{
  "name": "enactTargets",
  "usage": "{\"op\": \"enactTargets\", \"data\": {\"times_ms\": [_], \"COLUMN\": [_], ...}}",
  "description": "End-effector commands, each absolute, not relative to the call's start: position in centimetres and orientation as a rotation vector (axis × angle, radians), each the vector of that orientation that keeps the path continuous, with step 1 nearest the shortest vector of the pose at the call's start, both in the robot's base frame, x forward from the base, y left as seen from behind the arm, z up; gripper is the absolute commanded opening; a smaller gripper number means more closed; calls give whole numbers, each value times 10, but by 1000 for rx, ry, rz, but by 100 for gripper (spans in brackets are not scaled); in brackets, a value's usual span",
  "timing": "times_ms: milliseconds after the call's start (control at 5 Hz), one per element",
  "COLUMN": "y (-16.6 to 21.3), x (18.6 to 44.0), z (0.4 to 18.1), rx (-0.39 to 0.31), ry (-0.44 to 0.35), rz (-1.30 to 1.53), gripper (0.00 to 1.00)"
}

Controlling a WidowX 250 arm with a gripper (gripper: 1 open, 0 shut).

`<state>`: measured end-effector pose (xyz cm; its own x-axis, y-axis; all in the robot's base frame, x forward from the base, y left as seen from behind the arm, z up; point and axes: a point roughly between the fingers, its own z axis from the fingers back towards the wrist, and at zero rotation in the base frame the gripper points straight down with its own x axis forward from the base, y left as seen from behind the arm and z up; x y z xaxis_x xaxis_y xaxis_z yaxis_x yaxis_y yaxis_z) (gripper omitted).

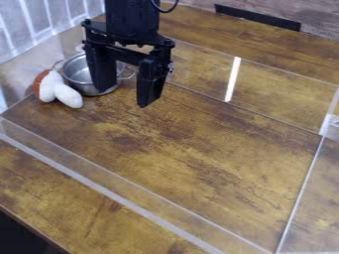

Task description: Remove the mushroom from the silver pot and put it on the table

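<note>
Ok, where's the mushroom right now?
The mushroom lies at the far left of the camera view on the table, against the front-left side of the silver pot, left of the open gripper.

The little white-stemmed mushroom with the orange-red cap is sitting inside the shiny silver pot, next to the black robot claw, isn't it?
Not inside. The camera view shows the white-stemmed, orange-red-capped toy mushroom lying on the brown wooden table, outside the shiny round silver pot and against its left side. The black gripper is indeed close by, jaws open.

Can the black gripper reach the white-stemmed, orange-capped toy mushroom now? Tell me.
Probably yes: the gripper hangs open, apart from the mushroom lying beside the shiny steel pot, with nothing over the mushroom.
</note>
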<state>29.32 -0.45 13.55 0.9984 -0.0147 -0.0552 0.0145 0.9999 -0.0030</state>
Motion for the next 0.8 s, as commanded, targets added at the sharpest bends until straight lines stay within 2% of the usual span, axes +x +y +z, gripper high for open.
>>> {"op": "enactTargets", "data": {"times_ms": [0, 200, 400, 600], "y": [-8, 4, 34, 62], "x": [292, 292, 298, 292], "z": [130, 119, 122, 131], "rx": [-5, -1, 3, -6], "ry": [90, 115, 87, 24], "rz": [20, -14, 60, 227], "gripper": [100, 100, 100, 100]}}
